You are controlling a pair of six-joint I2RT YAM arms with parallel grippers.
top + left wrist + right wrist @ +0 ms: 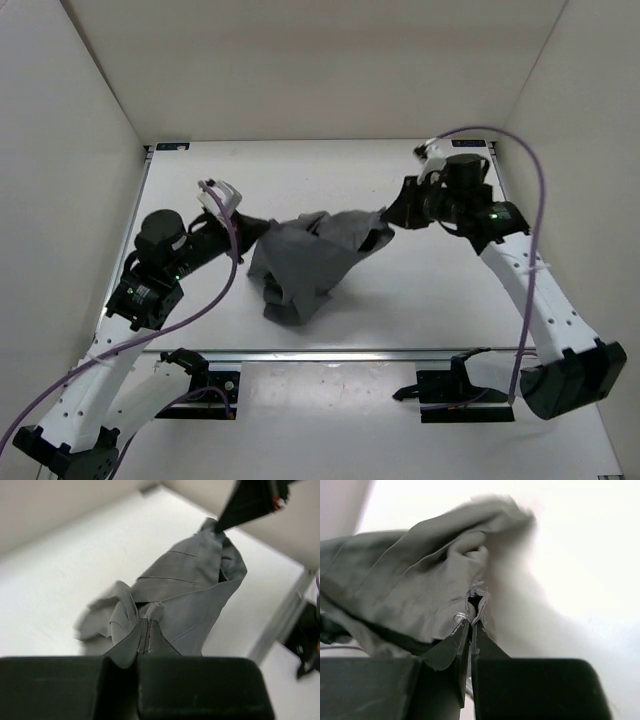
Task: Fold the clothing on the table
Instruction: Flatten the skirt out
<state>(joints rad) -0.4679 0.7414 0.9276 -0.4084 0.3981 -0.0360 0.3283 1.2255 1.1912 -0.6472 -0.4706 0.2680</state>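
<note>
The clothing (310, 255) is a dark grey pleated garment, bunched and lifted between the two arms over the middle of the white table (400, 310). My left gripper (252, 228) is shut on its left edge; in the left wrist view the fingertips (145, 630) pinch a fold of the clothing (190, 590). My right gripper (390, 216) is shut on the garment's right corner; the right wrist view shows the clothing (410, 575) clamped at its hem between the closed jaws of that gripper (471, 622). The lower part of the cloth hangs down and rests on the table.
White walls (60, 150) enclose the table on the left, back and right. A metal rail (330, 352) runs along the near edge, with the arm bases (200, 385) just below it. Purple cables (540, 200) loop off both arms.
</note>
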